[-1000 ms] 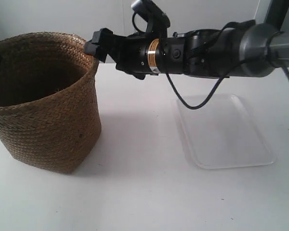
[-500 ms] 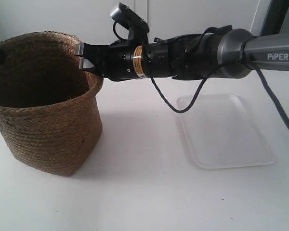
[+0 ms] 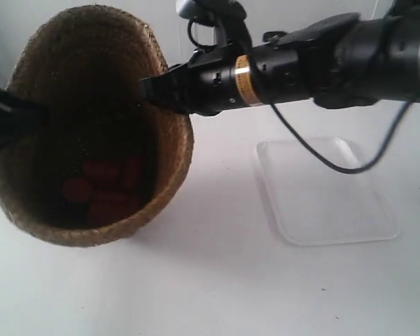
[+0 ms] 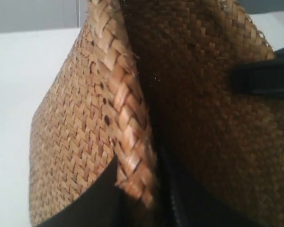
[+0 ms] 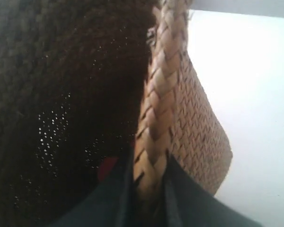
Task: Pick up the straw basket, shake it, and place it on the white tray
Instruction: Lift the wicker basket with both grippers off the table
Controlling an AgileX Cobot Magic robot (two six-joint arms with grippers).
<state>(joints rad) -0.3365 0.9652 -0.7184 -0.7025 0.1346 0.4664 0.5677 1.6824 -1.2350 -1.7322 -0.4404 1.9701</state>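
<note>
Several round red things (image 3: 101, 189) are seen deep inside the basket (image 3: 175, 154), down on its dark floor. They are blurred, so how many there are cannot be told. The basket is tipped so that its mouth is turned to the exterior camera. It is held at the exterior view's left, well apart from the tray (image 3: 325, 189). The tray is laid flat on the white counter (image 3: 217, 280) at the exterior view's right. Whether the basket touches the counter cannot be told.

The braided rim is pinched tight by the left claw (image 4: 142, 198), with one black finger (image 4: 92, 203) outside the wall and one inside. The rim is gripped the same way by the right claw (image 5: 149, 198), at the opposite side of the mouth. A bit of red (image 5: 106, 168) is seen beside that claw's inner finger. In the left wrist view, a dark bar (image 4: 267, 78) is seen against the far inner wall.

A yellow band (image 3: 243, 78) is wrapped round the arm at the exterior view's right. Its writing is too small to be read.
</note>
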